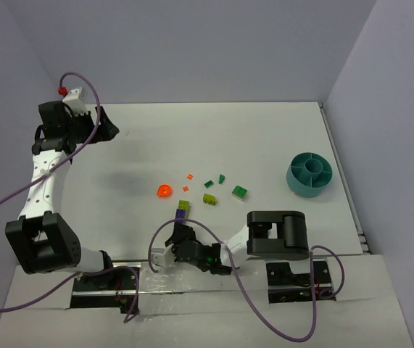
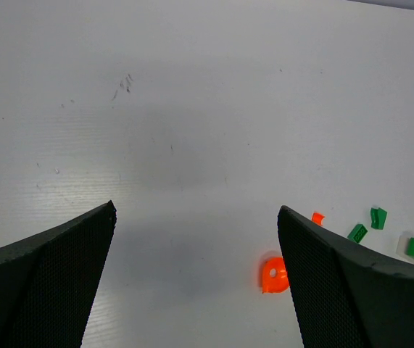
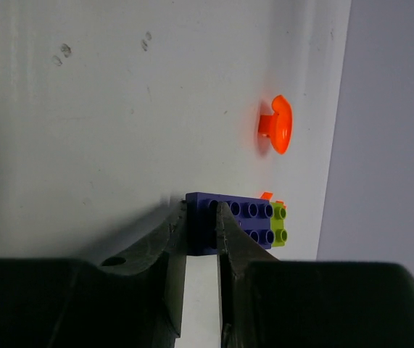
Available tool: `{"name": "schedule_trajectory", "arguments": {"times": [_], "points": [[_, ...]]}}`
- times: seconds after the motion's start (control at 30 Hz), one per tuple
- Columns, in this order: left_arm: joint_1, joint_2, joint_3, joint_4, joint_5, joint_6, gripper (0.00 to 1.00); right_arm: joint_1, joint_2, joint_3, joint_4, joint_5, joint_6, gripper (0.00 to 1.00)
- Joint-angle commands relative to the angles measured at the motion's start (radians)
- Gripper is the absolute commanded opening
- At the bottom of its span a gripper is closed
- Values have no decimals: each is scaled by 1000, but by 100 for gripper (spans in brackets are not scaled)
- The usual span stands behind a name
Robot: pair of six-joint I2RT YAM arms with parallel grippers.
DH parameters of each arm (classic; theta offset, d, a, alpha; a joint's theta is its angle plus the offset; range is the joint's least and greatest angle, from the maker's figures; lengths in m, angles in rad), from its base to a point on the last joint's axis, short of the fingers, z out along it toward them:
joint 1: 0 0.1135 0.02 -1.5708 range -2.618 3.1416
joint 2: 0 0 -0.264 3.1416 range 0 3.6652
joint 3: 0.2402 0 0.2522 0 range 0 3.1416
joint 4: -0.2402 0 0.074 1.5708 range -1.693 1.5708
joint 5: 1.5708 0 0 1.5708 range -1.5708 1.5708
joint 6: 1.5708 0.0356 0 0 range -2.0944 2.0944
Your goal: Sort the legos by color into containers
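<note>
A purple brick (image 3: 244,214) with a lime green brick (image 3: 279,225) joined to its far end lies on the white table. My right gripper (image 3: 201,214) is shut on the purple brick's near end, one finger on each side. From above, this brick pair (image 1: 183,211) sits just ahead of the right gripper (image 1: 180,229). An orange-red round piece (image 1: 164,191) lies to its left. Loose dark green bits (image 1: 209,183), a green brick (image 1: 240,192) and a lime piece (image 1: 209,198) lie further right. The teal bowl (image 1: 294,180) stands at the far right. My left gripper (image 2: 196,210) is open over bare table.
Two tiny orange bits (image 1: 189,176) lie to the right of the round piece. In the left wrist view the orange round piece (image 2: 272,274) shows beside the right finger, with green bits (image 2: 357,232) beyond. A raised table edge (image 1: 348,181) runs along the right side, past the bowl.
</note>
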Motion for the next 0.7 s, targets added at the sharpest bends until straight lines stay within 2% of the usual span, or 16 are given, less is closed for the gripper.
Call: {"name": "schedule_trajectory", "arguments": {"times": [0.0,0.17,0.3,0.37,0.47,0.5,0.53,0.57,0.67], "points": [[6,5,35,43,28,-7,99,-5,-43,2,94,60,-12,0],[5,-5,27,51,34,2,99,-5,-185,25,25,83,12,0],[5,-9,23,43,75,18,99,-15,-343,101,-148,82,109,0],[5,-23,9,52,110,22,99,-39,-419,198,-326,55,238,0],[5,-52,-31,92,147,12,99,-190,-435,464,-787,-80,583,0],[5,-57,-37,100,160,7,99,-262,-416,508,-905,-140,672,0],[6,-60,-53,110,177,0,99,-368,-388,632,-1046,-208,783,0],[6,-68,-71,124,196,-7,99,-437,-369,737,-1130,-297,848,0],[1,-96,-113,162,245,-6,99,-586,-336,870,-1244,-488,1001,0]]}}
